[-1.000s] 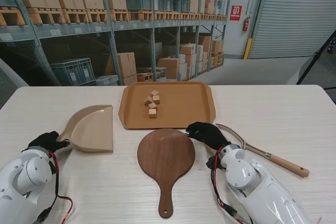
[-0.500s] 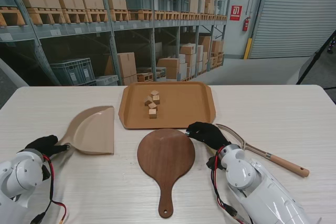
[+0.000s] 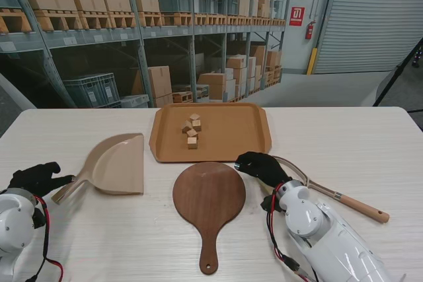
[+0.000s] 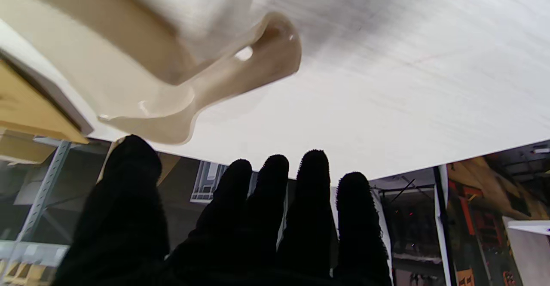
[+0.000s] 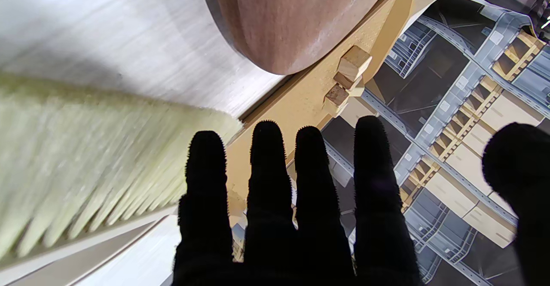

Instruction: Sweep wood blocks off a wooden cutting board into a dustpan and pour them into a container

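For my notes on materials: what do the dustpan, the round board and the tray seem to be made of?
Dustpan: probably plastic, beige and glossy, with highlights on its moulded handle in the left wrist view. Board: wood, dark brown, matte, faint grain. Tray: likely plastic or pressed fibre; tan, finely speckled, with a raised rim.

Stand camera looks down; wrist cameras skim close (both show the table (image 3: 370, 143)).

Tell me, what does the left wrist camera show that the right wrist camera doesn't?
Only the left wrist view shows the beige dustpan, seen from its handle end, beyond the open left hand. Only the right wrist view shows the brush bristles, the round cutting board, the wood blocks on the tray, and the open right hand. Both show the pale table and warehouse shelving.
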### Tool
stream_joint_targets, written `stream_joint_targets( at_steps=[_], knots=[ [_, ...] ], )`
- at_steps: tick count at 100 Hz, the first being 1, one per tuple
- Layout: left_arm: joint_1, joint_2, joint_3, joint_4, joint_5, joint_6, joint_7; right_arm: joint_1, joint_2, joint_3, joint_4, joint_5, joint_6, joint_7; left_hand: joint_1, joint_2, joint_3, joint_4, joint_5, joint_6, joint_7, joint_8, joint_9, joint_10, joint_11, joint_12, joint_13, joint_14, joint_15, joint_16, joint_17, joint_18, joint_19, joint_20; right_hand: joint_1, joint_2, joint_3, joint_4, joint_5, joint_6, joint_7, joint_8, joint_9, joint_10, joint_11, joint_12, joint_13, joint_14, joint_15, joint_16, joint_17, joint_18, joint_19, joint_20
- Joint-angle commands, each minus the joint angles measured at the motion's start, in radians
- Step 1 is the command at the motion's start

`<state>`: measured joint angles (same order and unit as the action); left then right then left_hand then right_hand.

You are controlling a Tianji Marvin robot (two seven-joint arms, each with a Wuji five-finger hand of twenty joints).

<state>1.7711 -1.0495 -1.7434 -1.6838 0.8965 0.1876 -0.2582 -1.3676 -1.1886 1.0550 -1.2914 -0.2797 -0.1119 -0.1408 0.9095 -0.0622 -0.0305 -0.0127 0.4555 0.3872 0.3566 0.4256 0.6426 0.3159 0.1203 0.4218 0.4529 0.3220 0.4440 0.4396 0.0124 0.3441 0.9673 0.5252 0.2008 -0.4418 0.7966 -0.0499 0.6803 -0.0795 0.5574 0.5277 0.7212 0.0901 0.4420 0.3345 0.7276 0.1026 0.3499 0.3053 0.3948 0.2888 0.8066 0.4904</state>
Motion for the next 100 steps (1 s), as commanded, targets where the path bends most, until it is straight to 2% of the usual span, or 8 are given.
stream_joint_targets(
  at_steps=[1,16,40,45,55,60,80,100],
  knots=[
    [0.015,-0.007,-0.006,-0.052,-0.001,-0.011,0.014,-0.006,0.001,0.001,-0.018,-0.005,-0.009,0.010,-0.034,-0.006,0.007,-0.007,0.002,-0.025,-0.024,-0.020,-0.045,-0.051,0.368,-0.015,-0.051,-0.018,-0.028,-0.013,-0.024,0.005,-0.026,-0.038,0.010,0.024,0.001,0.012,0.013,-0.011,0.005,0.010,0.000,-0.002,0.015,0.009,-0.006,-0.003,0.019,0.017,-0.011,0.024,0.014,0.027],
    [0.033,-0.022,-0.001,-0.135,-0.042,-0.051,0.084,-0.005,-0.001,0.006,-0.045,-0.007,-0.018,0.000,-0.050,-0.004,0.006,-0.007,0.017,-0.040,-0.051,-0.015,-0.064,-0.047,0.323,-0.036,-0.081,-0.008,-0.083,-0.033,-0.036,0.005,-0.060,-0.060,0.001,0.028,-0.008,0.010,0.009,-0.010,0.002,0.009,0.000,0.000,0.013,0.008,-0.010,-0.002,0.016,0.016,-0.015,0.024,0.010,0.026],
    [-0.001,-0.049,0.099,-0.185,-0.238,-0.083,0.184,0.003,-0.002,0.005,-0.093,-0.010,-0.033,-0.008,-0.089,-0.001,0.001,-0.009,0.048,-0.065,-0.068,-0.002,-0.094,-0.020,0.202,-0.130,-0.118,0.029,-0.178,-0.089,-0.035,0.029,-0.134,-0.103,-0.012,0.038,-0.038,0.009,-0.001,-0.007,-0.011,0.004,-0.008,0.006,0.000,0.004,-0.019,0.002,0.008,0.013,-0.024,0.028,-0.003,0.022],
    [-0.012,-0.053,0.125,-0.185,-0.277,-0.087,0.194,0.008,-0.003,0.002,-0.100,-0.008,-0.033,-0.009,-0.103,0.000,0.001,-0.010,0.059,-0.074,-0.070,-0.002,-0.085,-0.026,0.191,-0.143,-0.114,0.036,-0.187,-0.096,-0.026,0.044,-0.147,-0.110,-0.016,0.038,-0.045,0.009,-0.006,-0.006,-0.016,0.002,-0.010,0.007,-0.005,0.001,-0.023,0.004,0.003,0.011,-0.028,0.029,-0.008,0.020],
    [-0.038,-0.063,0.184,-0.181,-0.342,-0.091,0.226,0.018,-0.007,-0.008,-0.112,0.001,-0.031,-0.014,-0.119,-0.008,0.001,-0.011,0.090,-0.114,-0.058,0.004,-0.036,-0.084,0.177,-0.162,-0.083,0.047,-0.195,-0.109,0.010,0.076,-0.159,-0.117,-0.024,0.042,-0.059,0.010,-0.011,-0.003,-0.026,-0.002,-0.012,0.012,-0.017,-0.004,-0.026,0.005,-0.005,0.008,-0.031,0.031,-0.019,0.017],
    [-0.052,-0.066,0.213,-0.176,-0.373,-0.092,0.232,0.022,-0.010,-0.014,-0.117,0.006,-0.030,-0.018,-0.128,-0.009,-0.001,-0.011,0.100,-0.120,-0.053,0.004,-0.018,-0.090,0.170,-0.168,-0.068,0.055,-0.194,-0.114,0.028,0.094,-0.159,-0.117,-0.028,0.042,-0.066,0.010,-0.013,-0.002,-0.031,-0.004,-0.014,0.011,-0.022,-0.006,-0.028,0.005,-0.009,0.007,-0.031,0.030,-0.023,0.016],
    [-0.104,-0.078,0.329,-0.139,-0.467,-0.096,0.254,0.042,-0.015,-0.043,-0.119,0.000,-0.032,-0.028,-0.160,-0.001,-0.003,-0.012,0.137,-0.094,-0.051,-0.005,0.007,-0.050,0.158,-0.177,-0.050,0.063,-0.182,-0.124,0.055,0.115,-0.162,-0.116,-0.042,0.048,-0.090,0.013,-0.027,-0.004,-0.061,-0.021,-0.015,0.008,-0.050,-0.022,-0.034,0.002,-0.029,-0.002,-0.033,0.032,-0.044,0.014],
    [-0.130,-0.085,0.416,-0.093,-0.544,-0.112,0.260,0.038,-0.018,-0.059,-0.110,0.024,-0.028,-0.023,-0.169,0.006,-0.001,-0.013,0.209,-0.068,-0.046,-0.008,0.062,-0.004,0.166,-0.175,0.004,0.052,-0.139,-0.124,0.114,0.109,-0.108,-0.088,-0.058,0.059,-0.103,0.013,-0.032,-0.002,-0.075,-0.034,-0.015,0.006,-0.068,-0.034,-0.037,-0.001,-0.045,-0.009,-0.034,0.036,-0.058,0.014]
  ],
)
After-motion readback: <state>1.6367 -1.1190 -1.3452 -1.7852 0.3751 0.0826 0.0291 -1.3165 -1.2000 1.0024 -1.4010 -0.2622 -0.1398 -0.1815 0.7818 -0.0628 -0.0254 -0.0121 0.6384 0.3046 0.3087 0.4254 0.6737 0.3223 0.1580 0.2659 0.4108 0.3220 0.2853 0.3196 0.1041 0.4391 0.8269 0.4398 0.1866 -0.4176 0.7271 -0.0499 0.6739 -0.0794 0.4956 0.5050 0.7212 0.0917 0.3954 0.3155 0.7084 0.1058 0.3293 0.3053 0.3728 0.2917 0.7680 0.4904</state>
